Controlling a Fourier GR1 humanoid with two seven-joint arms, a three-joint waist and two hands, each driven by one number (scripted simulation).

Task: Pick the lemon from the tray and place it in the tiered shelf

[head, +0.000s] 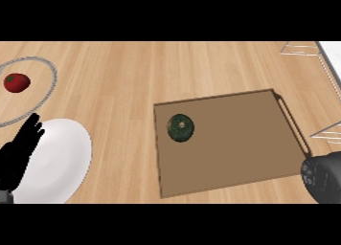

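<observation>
Nearest you, at 8 o'clock, your left hand rests by the lower edge. Its fingers are straight and slightly spread, tips pointing toward 12 o'clock, and it holds nothing. It overlaps the 9 o'clock side of a white plate that lies on the wooden counter.

At 4 o'clock your right hand shows only as a dark rounded mass at the frame's corner. You cannot tell whether its fingers are apart or curled. It sits just past the tray's 4 o'clock corner, near the end of the tray's handle.

The brown tray fills the middle of your view, a little toward 5 o'clock, with the handle along its 3 o'clock side. The one thing on it is a round, dark green fruit, not yellow. It lies on the tray floor toward the 10 o'clock corner, well apart from both hands.

Farther out, at 10 o'clock, a red fruit sits inside a round grey-rimmed dish. From 3 up to 1 o'clock, the wire tiered shelf runs along the edge, only partly in view.
</observation>
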